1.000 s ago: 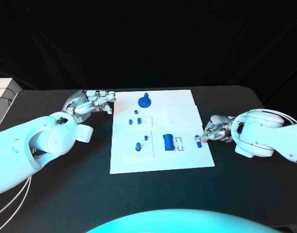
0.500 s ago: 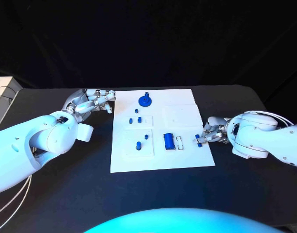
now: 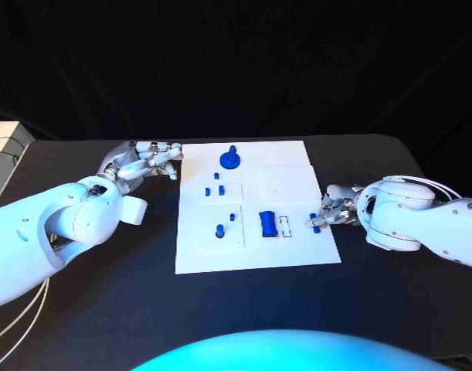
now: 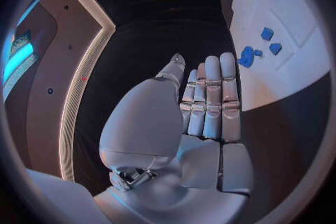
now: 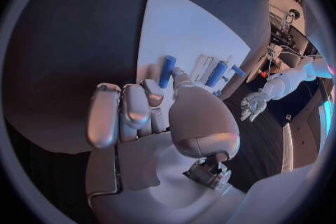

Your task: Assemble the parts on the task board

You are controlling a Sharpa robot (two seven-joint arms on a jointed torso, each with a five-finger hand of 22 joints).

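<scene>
1. Task board (image 3: 252, 251): a white plate at the centre of the black table (image 3: 135, 309). Blue parts lie scattered across it.

2. Right hand (image 3: 334, 210): stationed at the board's 3 o'clock edge. The right wrist view shows its fingertips (image 5: 155, 89) closed on a small blue peg (image 5: 167, 70), thumb against finger, the other fingers curled alongside. The peg stands out beyond the fingertips, over the board's rim.

3. Peg axis: from the right wrist view its long axis runs roughly in line with the fingers, pointing away from the palm toward the board. Whether its far tip touches the board cannot be told.

4. Nearest fixtures: a larger blue cylinder (image 3: 267, 225) and a pale slotted piece (image 3: 286, 227) lie on the board just toward 9 o'clock of the right hand. In my judgement the peg's seat is likely in this cluster, so the coming move runs inward toward 9 o'clock.

5. Left hand (image 3: 144, 164): off the board, beside its 10 o'clock corner. The left wrist view shows its fingers (image 4: 210, 101) straight and pressed together, holding nothing.

6. Blue knob (image 3: 230, 160): near the board's 12 o'clock edge, closest to the left hand.

7. Assessment: the right hand is far nearer the cylinder cluster; the peg must be aligned with its seat before release.
</scene>
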